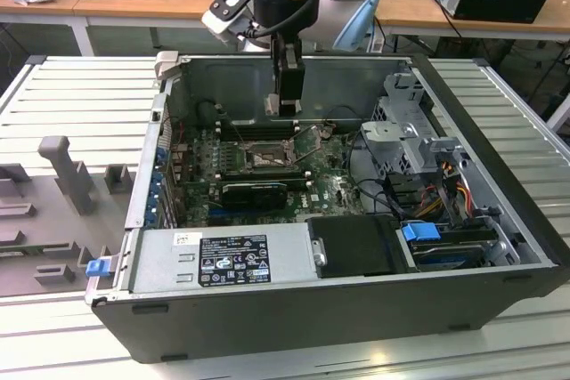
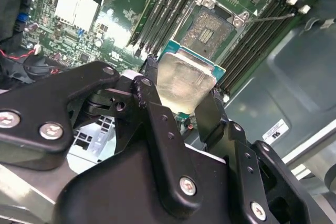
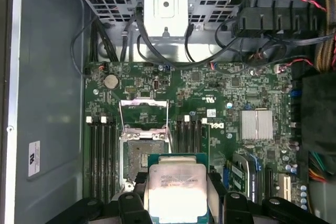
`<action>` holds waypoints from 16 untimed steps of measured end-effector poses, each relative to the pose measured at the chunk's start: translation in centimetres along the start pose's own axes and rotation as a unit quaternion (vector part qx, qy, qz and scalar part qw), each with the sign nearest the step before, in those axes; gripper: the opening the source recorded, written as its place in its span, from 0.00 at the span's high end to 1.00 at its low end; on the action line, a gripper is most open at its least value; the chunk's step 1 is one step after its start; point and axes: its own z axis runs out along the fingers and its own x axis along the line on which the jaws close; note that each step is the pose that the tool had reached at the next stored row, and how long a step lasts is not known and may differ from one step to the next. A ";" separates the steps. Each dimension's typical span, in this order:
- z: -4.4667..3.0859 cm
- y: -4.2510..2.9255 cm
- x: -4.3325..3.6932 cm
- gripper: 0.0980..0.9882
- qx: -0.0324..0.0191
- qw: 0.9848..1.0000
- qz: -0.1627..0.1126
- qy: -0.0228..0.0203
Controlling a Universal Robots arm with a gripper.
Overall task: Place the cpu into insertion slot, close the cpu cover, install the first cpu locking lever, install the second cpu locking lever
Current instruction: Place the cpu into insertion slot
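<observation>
My gripper is shut on the cpu, a flat silver square with a green edge, pinched between two black fingers. In the first wrist view the cpu hangs above the green motherboard, just beside the insertion slot, which lies open and dark. The cpu cover stands flipped up at the slot's far edge, with two thin locking levers raised along its sides. In the exterior view the gripper hovers inside the case, above and slightly behind the slot.
Memory slots flank the socket. A long black ribbed card lies in front of it. A silver heatsink, a metal drive cage, loose cables and the power supply crowd the case; its walls close in around.
</observation>
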 end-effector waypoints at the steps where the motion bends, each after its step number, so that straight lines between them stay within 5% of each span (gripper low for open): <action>1: 0.19 -0.02 0.01 0.52 0.000 1.000 -0.004 0.000; 16: 3.39 -0.45 0.13 0.52 0.000 1.000 -0.023 0.002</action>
